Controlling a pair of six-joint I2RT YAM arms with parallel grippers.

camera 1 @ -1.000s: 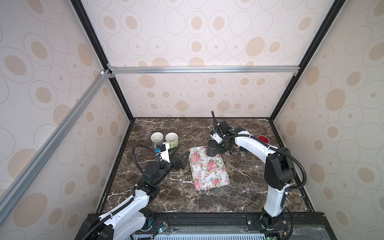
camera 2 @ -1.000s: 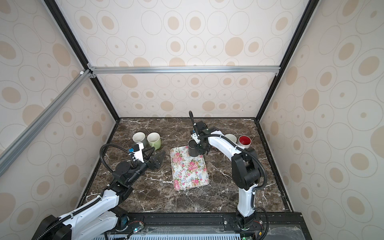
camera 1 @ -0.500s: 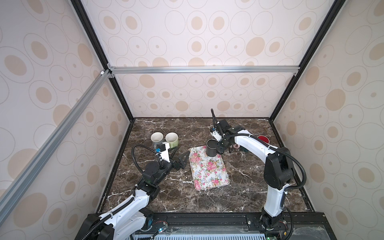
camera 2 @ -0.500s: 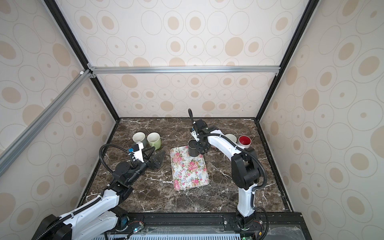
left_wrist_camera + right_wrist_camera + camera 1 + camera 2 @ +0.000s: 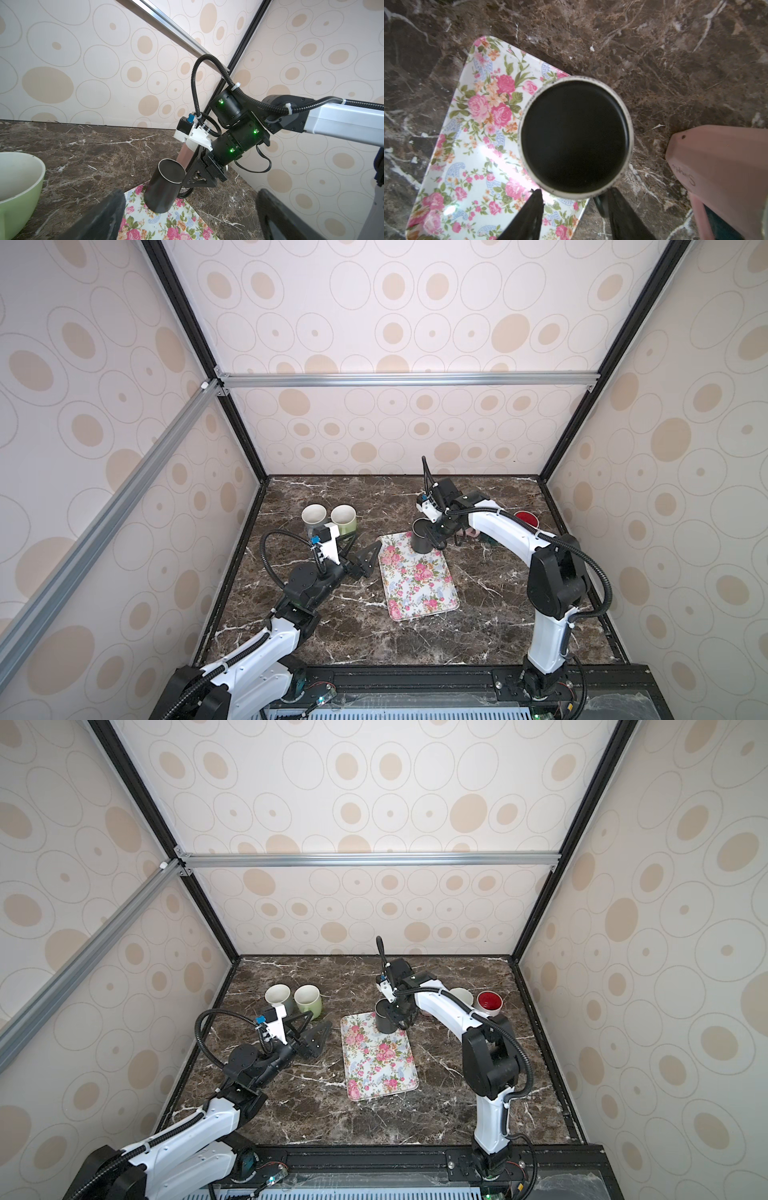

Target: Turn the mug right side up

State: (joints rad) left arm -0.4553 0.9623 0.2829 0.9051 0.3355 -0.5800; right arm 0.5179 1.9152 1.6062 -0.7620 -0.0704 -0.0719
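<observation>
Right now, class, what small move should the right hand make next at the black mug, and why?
Probably close the right hand on the black mug. It stands on the floral tray, seemingly flat base up, so likely still inverted; the open fingers sit right at its side.

**Black mug, rose tray**

The mug (image 5: 576, 137) is black, its rim pale and speckled. The tray (image 5: 467, 128) is white, strewn with pink roses, orange blossoms, green leaves and blue paisley. The tabletop (image 5: 675, 62) is dark brown marble with white veins. My right fingers (image 5: 527, 218) are black, and so are my left fingers (image 5: 99, 218). I also see a pink mug (image 5: 720, 166), a cream mug (image 5: 313, 516), a green mug (image 5: 344, 519) and a red cup (image 5: 527, 517). The walls (image 5: 395, 302) are cream with beige ovals inside thin grey rings.
</observation>
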